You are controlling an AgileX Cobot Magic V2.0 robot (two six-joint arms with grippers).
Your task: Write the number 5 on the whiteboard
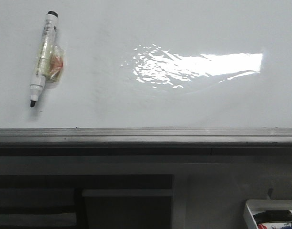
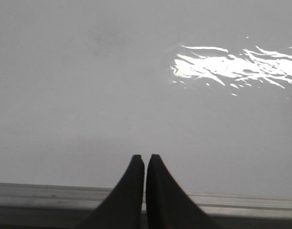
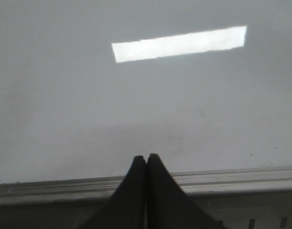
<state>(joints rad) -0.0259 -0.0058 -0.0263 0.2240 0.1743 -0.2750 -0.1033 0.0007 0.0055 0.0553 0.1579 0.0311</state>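
Below the grey metal rail lies a dark band, then pale furniture with dark open shelves on the left. A small white tray with markers sits at the lower right. Overhead light throws a bright glare patch.

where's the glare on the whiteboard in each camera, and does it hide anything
Front view: rippled bright glare patch on the glossy white whiteboard, well clear of the uncapped black-tipped white marker. Left wrist view: similar streaky glare. Right wrist view: clean rectangular reflection. Nothing visibly hidden.
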